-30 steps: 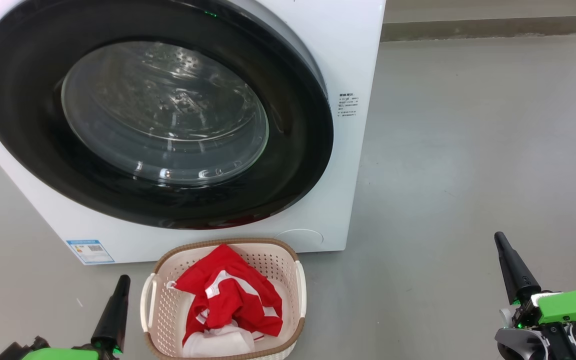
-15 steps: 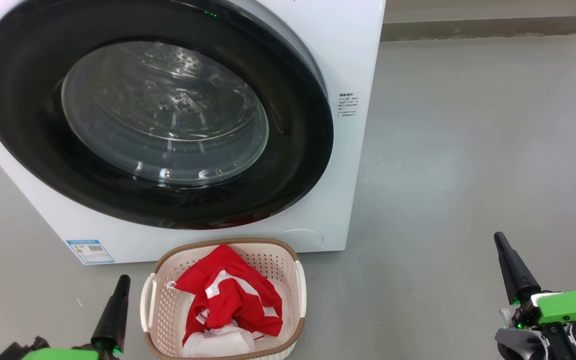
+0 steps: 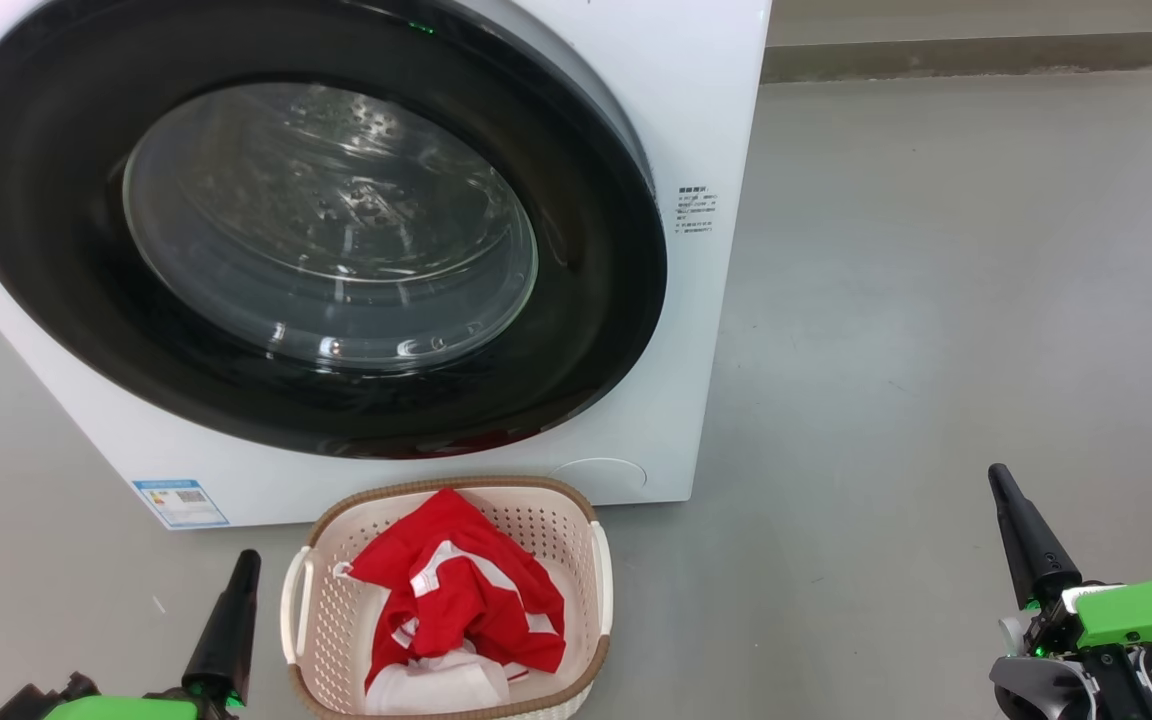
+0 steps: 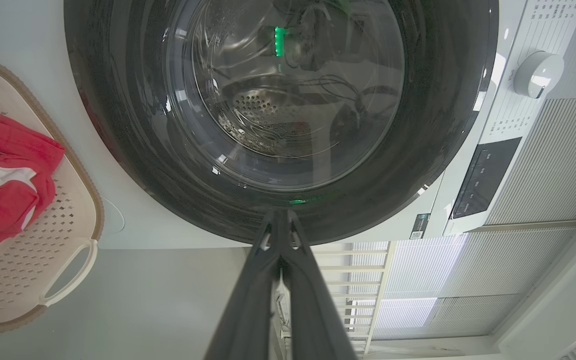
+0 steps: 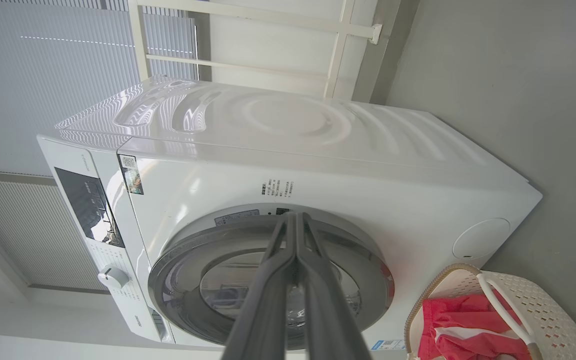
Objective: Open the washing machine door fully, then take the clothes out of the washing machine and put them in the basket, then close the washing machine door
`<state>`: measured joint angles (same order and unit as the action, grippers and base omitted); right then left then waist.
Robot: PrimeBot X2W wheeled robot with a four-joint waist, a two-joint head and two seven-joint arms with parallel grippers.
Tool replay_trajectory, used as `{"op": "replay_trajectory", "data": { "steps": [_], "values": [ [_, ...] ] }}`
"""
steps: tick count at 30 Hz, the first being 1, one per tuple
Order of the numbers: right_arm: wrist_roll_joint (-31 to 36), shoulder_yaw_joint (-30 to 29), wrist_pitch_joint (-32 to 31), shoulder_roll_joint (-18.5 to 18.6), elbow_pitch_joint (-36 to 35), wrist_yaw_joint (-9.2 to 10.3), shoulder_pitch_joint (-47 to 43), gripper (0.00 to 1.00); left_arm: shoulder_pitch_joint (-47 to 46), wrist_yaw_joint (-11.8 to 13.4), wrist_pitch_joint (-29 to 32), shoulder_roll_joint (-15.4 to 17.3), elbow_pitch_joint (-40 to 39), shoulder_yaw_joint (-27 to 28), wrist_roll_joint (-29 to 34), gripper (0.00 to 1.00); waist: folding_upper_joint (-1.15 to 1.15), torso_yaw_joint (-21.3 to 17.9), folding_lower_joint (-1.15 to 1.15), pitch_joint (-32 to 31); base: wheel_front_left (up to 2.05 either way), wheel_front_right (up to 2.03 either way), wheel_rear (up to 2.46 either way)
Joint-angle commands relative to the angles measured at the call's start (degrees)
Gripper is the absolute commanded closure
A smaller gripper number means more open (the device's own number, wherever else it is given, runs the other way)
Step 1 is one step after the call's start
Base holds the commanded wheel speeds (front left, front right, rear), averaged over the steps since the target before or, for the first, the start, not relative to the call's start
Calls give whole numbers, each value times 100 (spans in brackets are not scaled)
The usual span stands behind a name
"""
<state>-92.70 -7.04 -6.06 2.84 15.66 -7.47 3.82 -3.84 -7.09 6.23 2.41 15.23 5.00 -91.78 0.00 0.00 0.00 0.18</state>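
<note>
Clothes: red fabric with white stripes and white parts, heaped loosely inside the basket; nothing hangs over the rim.
Basket: cream, perforated, with a brown rim; it stands on the floor just in front of the washing machine, between the two tools and closer to the left one.
Left tool: two dark fingers pressed together, holding nothing, hovering just beside the basket's left handle and pointing toward the machine.
Right tool: fingers likewise pressed together and empty, well apart from the basket, over bare floor.
Door: wide black rim around a bulging glass window; in the right wrist view its edge stands off the machine front, so it reads as slightly ajar.
Drum: perforated steel seen through the glass; no red fabric shows inside, though reflections hide part of it.
Washing machine: white box with a blue label at its lower corner and a dial on the control strip.
Done: judging from this layout, clothes are out and in the basket, and the door is nearly shut.
Left: pushing the door fully closed; both tools look parked clear of the work.
</note>
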Motion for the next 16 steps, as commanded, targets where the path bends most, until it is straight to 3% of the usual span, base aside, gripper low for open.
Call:
{"op": "replay_trajectory", "data": {
  "steps": [1, 16],
  "values": [
    [36, 73, -26, 22, -165, -2, 235, 100, -235, -40, 25, 47, -118, 152, -39, 100, 0, 0, 0, 0, 0, 0, 0],
    [41, 66, -31, 18, -165, -2, 235, 100, -235, -40, 25, 47, -119, 151, -39, 100, 0, 0, 0, 0, 0, 0, 0]
  ]
}}
